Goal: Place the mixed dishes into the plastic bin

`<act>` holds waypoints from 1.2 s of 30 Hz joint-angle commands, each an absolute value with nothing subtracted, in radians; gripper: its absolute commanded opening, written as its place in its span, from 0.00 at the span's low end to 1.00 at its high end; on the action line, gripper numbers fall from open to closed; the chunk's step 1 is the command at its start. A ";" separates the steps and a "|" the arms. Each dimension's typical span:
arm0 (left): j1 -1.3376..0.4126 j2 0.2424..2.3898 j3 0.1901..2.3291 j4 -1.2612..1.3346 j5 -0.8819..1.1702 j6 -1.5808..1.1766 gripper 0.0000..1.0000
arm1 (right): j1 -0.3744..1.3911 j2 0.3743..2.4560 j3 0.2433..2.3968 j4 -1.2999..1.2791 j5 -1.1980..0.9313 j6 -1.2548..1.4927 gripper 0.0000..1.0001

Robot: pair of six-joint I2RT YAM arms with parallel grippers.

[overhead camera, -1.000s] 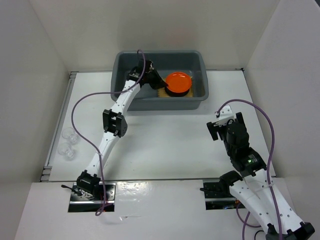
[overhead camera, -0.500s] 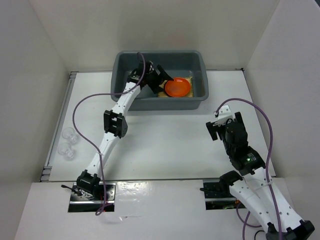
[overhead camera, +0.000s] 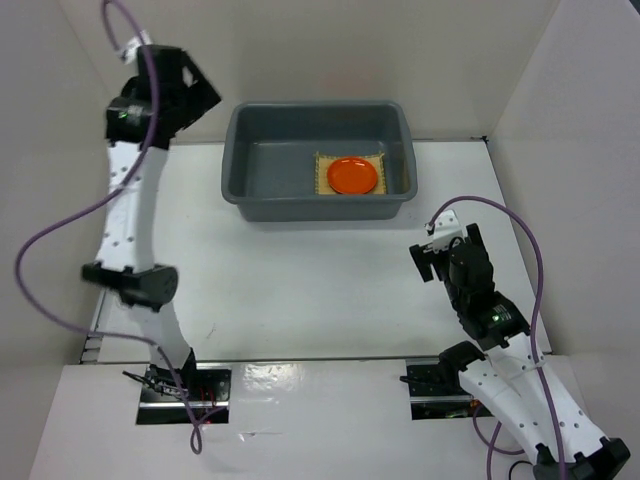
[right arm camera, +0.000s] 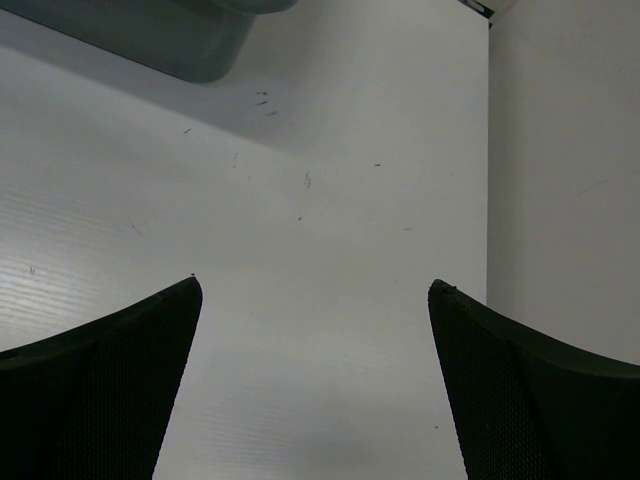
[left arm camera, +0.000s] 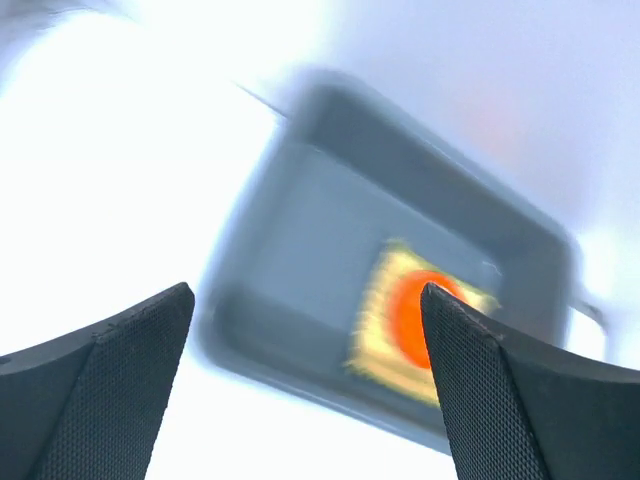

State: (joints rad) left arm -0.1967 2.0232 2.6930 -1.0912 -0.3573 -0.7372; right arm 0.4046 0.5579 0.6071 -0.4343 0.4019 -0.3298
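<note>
Plastic bin (overhead camera: 310,208): smooth, matt blue-grey plastic, no shine on the walls. Inside it, the yellow mat (overhead camera: 321,187) is coarse woven fibre, frayed along its edges. The orange plate (overhead camera: 352,176) on it looks smooth and even. The worktop (right arm camera: 330,250) is white, matt, finely ribbed, with a few scuffs. Both arms' jaws are black, matt, with a fine dimpled grain.

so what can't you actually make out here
Left wrist view: motion blur smears the plastic bin, yellow mat and orange plate; no fine detail.
Right wrist view: the top edge cuts off all but one corner of the bin.
Top view: the left arm covers the left edge of the table; anything under the plate is hidden.
</note>
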 commanded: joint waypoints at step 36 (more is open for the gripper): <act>0.362 1.674 1.186 -0.712 -0.359 -0.746 1.00 | 0.466 0.586 0.591 -0.403 0.361 -0.327 0.98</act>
State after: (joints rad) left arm 0.3584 1.6615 1.2102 -0.7738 -0.3988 -0.7815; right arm 0.4557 0.5850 0.5957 -0.4351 0.3752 -0.3309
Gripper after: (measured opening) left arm 1.001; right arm 0.980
